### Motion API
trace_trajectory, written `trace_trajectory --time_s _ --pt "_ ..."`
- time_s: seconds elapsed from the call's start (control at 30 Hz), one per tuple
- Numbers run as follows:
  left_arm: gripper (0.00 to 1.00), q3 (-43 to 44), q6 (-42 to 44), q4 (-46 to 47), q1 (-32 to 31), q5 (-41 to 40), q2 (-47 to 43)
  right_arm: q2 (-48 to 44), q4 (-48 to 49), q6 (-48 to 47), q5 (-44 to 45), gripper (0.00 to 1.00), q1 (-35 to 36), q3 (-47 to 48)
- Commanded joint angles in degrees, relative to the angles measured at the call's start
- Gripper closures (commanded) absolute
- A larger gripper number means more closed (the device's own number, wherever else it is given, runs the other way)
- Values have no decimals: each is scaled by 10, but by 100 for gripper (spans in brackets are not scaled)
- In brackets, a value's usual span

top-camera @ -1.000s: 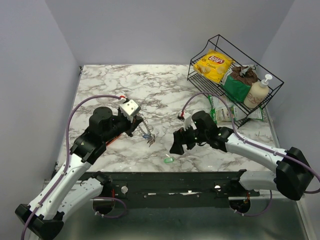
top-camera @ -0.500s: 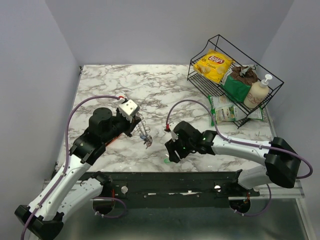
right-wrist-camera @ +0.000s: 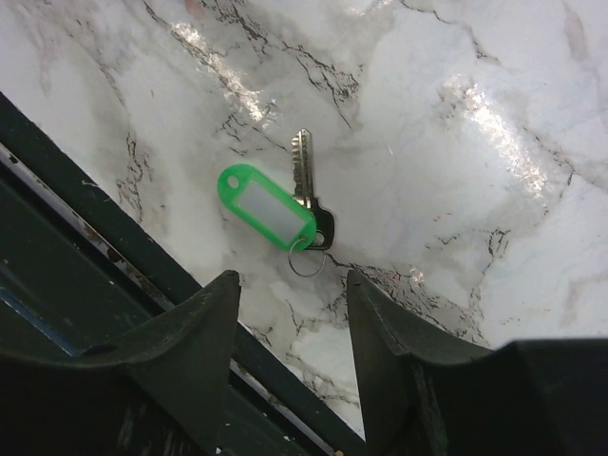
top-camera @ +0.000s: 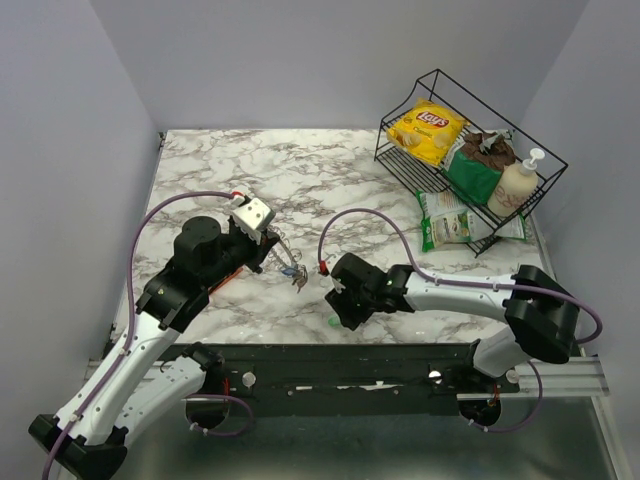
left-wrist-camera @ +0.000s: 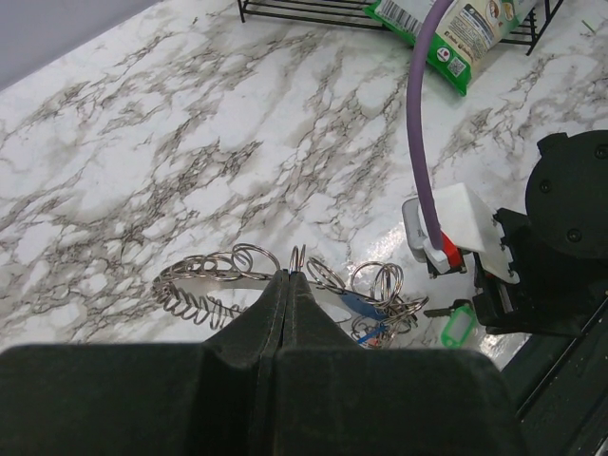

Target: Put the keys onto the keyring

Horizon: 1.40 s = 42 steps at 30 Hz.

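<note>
The keyring (left-wrist-camera: 237, 271) is a silvery coiled loop carrying several small rings and a blue-tagged key (left-wrist-camera: 361, 306). My left gripper (left-wrist-camera: 288, 276) is shut on its top edge. In the top view the left gripper (top-camera: 278, 252) holds the keyring (top-camera: 293, 272) at the table's middle. A key with a green plastic tag (right-wrist-camera: 271, 204) lies flat on the marble near the front edge. My right gripper (right-wrist-camera: 293, 277) is open just short of it, jaws apart and empty. The green key also shows in the top view (top-camera: 332, 323) and the left wrist view (left-wrist-camera: 456, 323).
The dark front rail (right-wrist-camera: 85, 237) runs right beside the green key. A black wire basket (top-camera: 440, 72) with chips, a soap bottle and packets stands at the back right. A green snack bag (top-camera: 450, 222) lies under it.
My right arm has swung left and toward the front edge, coming down over the green key. My left gripper has kept hold of the keyring, shifting only slightly.
</note>
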Motion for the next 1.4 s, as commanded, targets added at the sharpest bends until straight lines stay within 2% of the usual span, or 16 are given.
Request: trace_trajectory --time_s 0.0,0.3,0.73,0.83,1.03,1.37 --pt "100 7 -7 24 5 -7 -13 11 -16 -15 26 46 4 15" --pt "100 5 -10 25 7 -8 -18 30 -9 -29 9 54 9 21" --pt "100 4 -13 25 8 -15 -22 65 -14 -33 13 59 11 29" --pt "100 6 -13 25 8 -16 -22 71 -13 -32 12 63 11 30" --pt "100 5 -13 27 9 -18 -24 71 -14 -35 10 80 11 33" --pt "100 4 -11 28 10 -20 -23 45 -26 -44 8 88 11 46"
